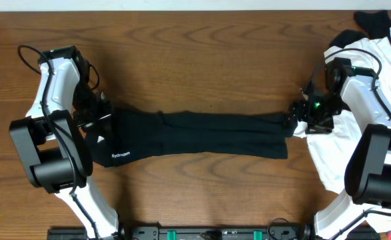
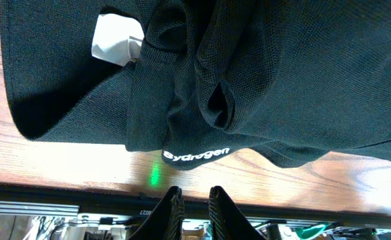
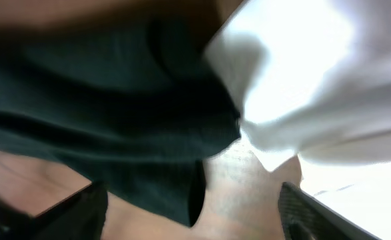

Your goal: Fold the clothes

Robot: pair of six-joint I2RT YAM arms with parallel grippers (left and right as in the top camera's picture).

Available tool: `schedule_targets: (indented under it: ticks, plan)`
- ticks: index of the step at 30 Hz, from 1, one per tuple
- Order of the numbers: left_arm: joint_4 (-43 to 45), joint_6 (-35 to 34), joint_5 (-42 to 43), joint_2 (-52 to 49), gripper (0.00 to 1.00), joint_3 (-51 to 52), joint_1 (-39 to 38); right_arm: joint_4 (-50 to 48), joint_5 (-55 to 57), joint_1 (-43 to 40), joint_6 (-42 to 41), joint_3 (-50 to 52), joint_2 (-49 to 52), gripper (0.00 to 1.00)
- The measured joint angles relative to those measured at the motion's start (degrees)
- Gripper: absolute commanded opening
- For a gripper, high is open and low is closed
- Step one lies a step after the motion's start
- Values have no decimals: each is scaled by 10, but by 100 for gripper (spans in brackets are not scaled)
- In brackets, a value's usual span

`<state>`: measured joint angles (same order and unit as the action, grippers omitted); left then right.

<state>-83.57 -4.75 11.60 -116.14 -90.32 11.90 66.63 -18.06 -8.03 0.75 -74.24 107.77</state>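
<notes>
A black shirt [image 1: 202,137] lies stretched in a long narrow band across the wooden table [image 1: 195,60]. Its white logo print [image 2: 196,155] faces the front edge, and a white tag [image 2: 117,41] shows in the left wrist view. My left gripper [image 1: 96,123] is at the shirt's left end. Its fingertips [image 2: 172,200] stand slightly apart with nothing between them, and the cloth [image 2: 282,80] lies just beyond. At the shirt's right end my right gripper [image 1: 294,123] is wide open [image 3: 195,207], with the black hem [image 3: 102,120] lying loose between its fingers.
A white garment [image 1: 382,80] is heaped at the right edge under the right arm and reaches up to the black shirt's end [image 3: 315,80]. Another dark garment [image 1: 376,21] lies at the far right corner. A black rail [image 2: 62,203] runs along the table's front.
</notes>
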Motion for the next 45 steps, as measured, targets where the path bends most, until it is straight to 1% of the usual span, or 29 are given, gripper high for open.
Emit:
schedule_targets:
  ticks: [5,11,14,19,21,25,30,39,41,42,43,45]
  plan:
    - [0,0,0,0,23,0,0,-10,0,0,-1,48,-2,87]
    - [4,-2,0,0,23,0,0,-75,-1,0,-5,116,-4,84]
    - [7,-6,0,0,23,0,0,-117,-4,0,-23,141,-27,83]
    - [13,-12,0,0,23,0,0,-195,-33,0,-54,164,-48,82]
    - [14,-13,0,0,22,0,0,-210,-52,-1,-62,166,-48,82]
    - [14,-13,0,0,23,0,0,-222,-88,-1,-69,170,-47,82]
    - [14,-13,0,0,23,0,0,-224,-107,-1,-82,171,-44,82]
    - [15,-13,0,0,23,0,0,-226,-134,-1,-108,176,-40,73]
    - [15,-13,0,0,23,0,0,-227,-138,0,-112,177,-39,73]
    - [15,-14,0,0,24,0,0,-227,-139,0,-114,177,-39,73]
    - [15,-14,0,0,28,0,0,-228,-139,3,-116,177,-39,73]
    - [15,-15,0,0,31,0,0,-232,-139,10,-119,178,-39,70]
